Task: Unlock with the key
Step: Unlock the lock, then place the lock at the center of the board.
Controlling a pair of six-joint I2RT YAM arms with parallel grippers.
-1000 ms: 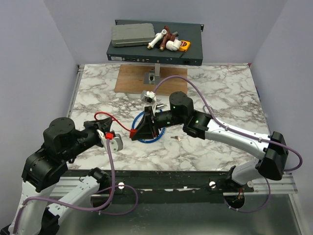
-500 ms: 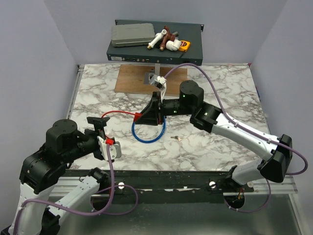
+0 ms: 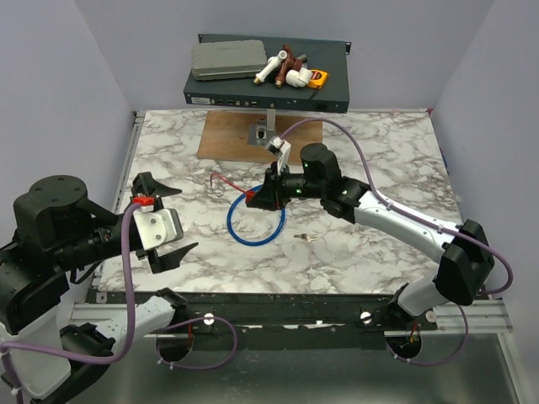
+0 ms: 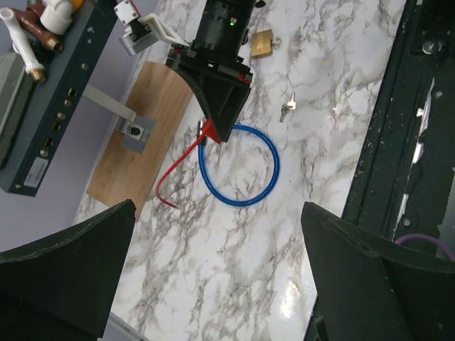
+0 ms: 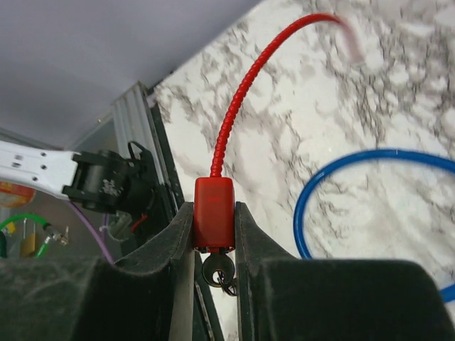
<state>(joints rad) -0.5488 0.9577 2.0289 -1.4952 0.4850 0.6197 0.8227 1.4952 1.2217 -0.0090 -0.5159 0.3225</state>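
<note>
The desk (image 3: 168, 160) is lying open along its left side and far right corner. Mid-desk, the right arm (image 3: 396, 219), a red cable (image 5: 232, 114) and a blue cable loop (image 4: 275, 165) are blocking passage, with a loose silver key (image 4: 287, 106) lying nearby.

I can read no text from here. The white sticker (image 4: 33, 170) on the front of the dark rack unit (image 4: 67, 85), seen from the left wrist camera, is too small and blurred for me to make out.

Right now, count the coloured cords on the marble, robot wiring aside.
2: a blue cord lying in a ring, and a red cord beside it, its block end pinched in the right claw.
</note>
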